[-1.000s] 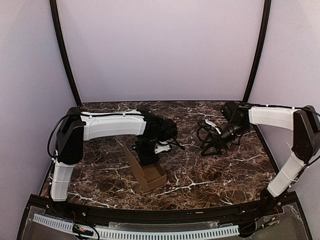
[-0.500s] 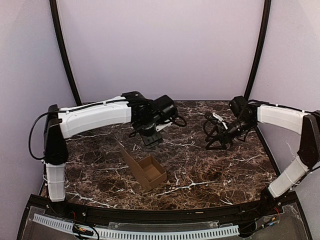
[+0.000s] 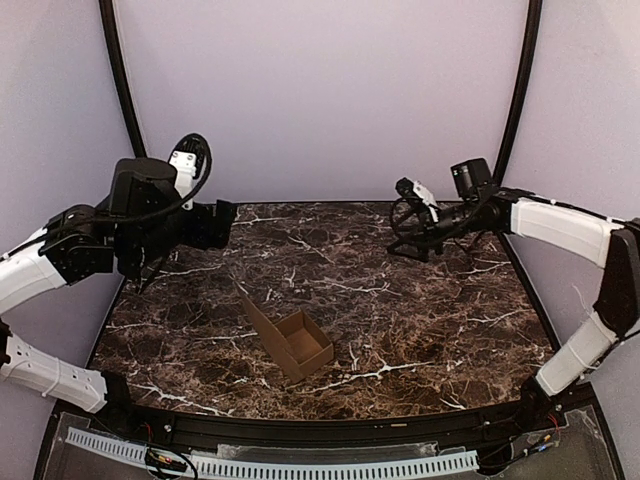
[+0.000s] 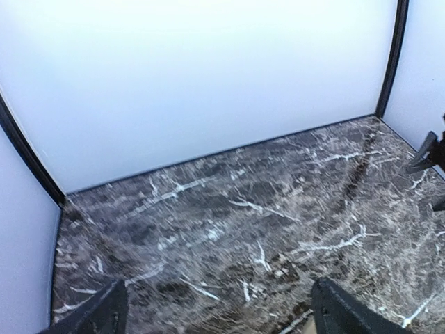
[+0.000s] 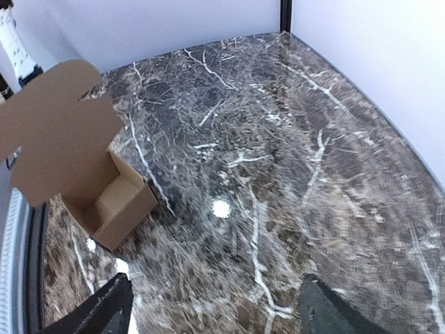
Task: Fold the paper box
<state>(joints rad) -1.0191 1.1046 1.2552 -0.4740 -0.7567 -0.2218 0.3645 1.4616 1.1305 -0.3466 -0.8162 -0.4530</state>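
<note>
Looking at the paper box (image 3: 305,348) sitting low and centre in the top view on the table (image 3: 430,330), with its walls up as an open tray. Judging the closing as the remaining work, with the lid flap (image 3: 262,318) standing untucked. Seeing the left fingers (image 4: 97,316) at upper left and the right fingers (image 5: 104,309) at upper right spreading wide, holding nothing, well apart from it.

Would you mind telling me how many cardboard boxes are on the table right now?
1. The box stands on the table, near its front edge and slightly left of centre, open with its lid flap raised. No other shows in any view.
</note>
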